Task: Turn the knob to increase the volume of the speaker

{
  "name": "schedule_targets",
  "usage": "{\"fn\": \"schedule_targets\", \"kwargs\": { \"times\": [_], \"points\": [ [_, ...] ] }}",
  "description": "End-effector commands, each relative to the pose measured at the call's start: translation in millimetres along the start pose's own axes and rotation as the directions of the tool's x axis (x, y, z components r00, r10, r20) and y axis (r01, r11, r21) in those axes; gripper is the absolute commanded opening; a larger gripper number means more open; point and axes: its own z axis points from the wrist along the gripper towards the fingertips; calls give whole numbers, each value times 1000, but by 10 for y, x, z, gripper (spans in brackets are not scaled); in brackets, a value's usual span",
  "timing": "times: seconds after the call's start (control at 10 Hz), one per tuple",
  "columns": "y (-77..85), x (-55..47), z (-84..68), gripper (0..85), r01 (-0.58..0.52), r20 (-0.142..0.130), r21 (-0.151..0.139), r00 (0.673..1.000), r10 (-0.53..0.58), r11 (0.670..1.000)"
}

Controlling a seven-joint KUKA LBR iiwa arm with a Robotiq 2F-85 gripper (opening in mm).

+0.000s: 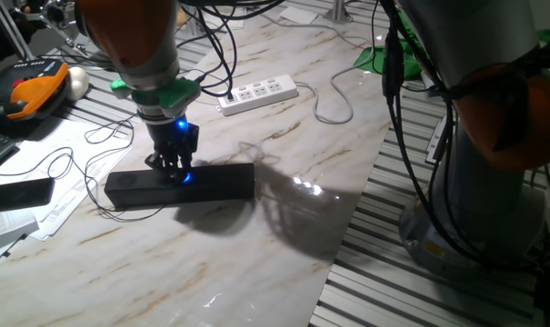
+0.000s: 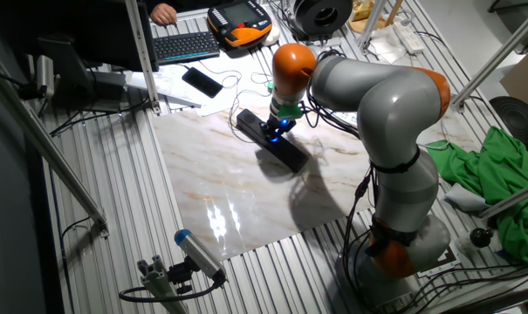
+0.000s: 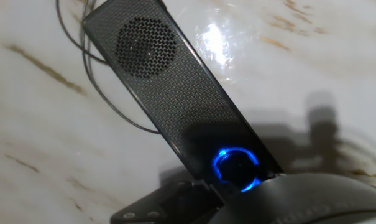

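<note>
The speaker (image 1: 211,184) is a long black bar lying flat on the marble table, also seen in the other fixed view as the speaker (image 2: 285,150) and in the hand view as the speaker (image 3: 166,87) with its round mesh grille. Its knob (image 3: 235,167) glows with a blue ring at mid-length; the glow of the knob (image 1: 185,177) shows under my fingertips. My gripper (image 1: 176,169) points straight down onto the knob, with its dark fingers (image 3: 188,196) close on either side of it. From the other side the gripper (image 2: 273,132) sits on the bar's middle.
A white power strip (image 1: 258,93) lies behind the speaker with cables around it. A flat black phone (image 1: 18,193) rests on papers at the left. A thin black cable (image 3: 107,99) curls beside the speaker's far end. A green cloth (image 2: 508,183) lies off the table.
</note>
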Motion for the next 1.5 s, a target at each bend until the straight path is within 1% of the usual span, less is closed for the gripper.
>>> {"fn": "schedule_targets", "kwargs": {
  "times": [0.0,0.2,0.3,0.4,0.6,0.8,1.0,1.1,1.3,1.4],
  "points": [
    [3,3,-3,340,-14,0,0,1000,14,1000],
    [11,18,2,340,-51,0,-3,999,51,999],
    [19,34,8,340,-58,3,-4,998,58,998],
    [31,45,8,340,-65,7,2,998,65,998],
    [36,40,1,340,-66,7,2,998,66,998],
    [41,34,-9,340,-72,8,8,997,71,997],
    [49,25,-17,340,-62,20,20,998,61,998],
    [57,22,-19,510,-53,22,26,998,52,998],
    [62,12,-5,510,-51,32,24,998,51,998],
    [69,8,0,510,-46,39,18,998,46,999]
  ]
}}
